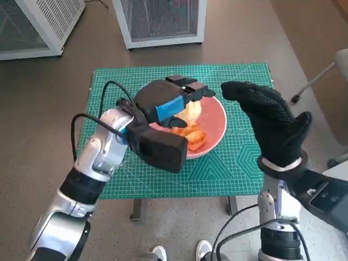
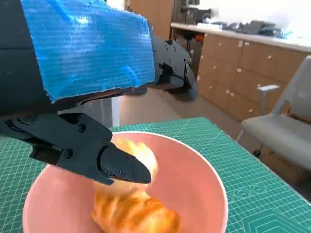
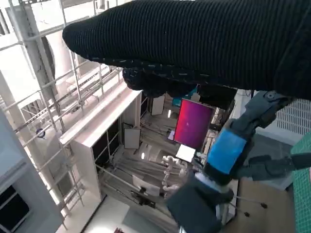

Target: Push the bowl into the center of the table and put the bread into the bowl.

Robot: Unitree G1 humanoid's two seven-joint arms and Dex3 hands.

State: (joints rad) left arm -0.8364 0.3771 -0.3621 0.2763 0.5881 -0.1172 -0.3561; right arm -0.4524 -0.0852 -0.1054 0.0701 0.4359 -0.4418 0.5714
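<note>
While the bread lies inside the pink bowl, the left hand hangs low over that bowl with its fingers spread and nothing held between them. The chief risk is judged to be contact on withdrawal: a lower finger is seen just above the bread, and a careless lift could drag the pieces out or tip the bowl. A second risk is judged from the right hand, raised well above the bowl's rim, fingers extended and empty; a sideways sweep lower down could shove the bowl off centre.

The bench is covered by a green cutting mat printed with a grid, and the bowl sits near the mat's middle. Grey floor surrounds the bench. Two white mesh-fronted units stand on the floor beyond the bowl. Wooden cabinets and a grey chair are seen in the left wrist view. Shoes of a person are noted at the near edge of the bench.
</note>
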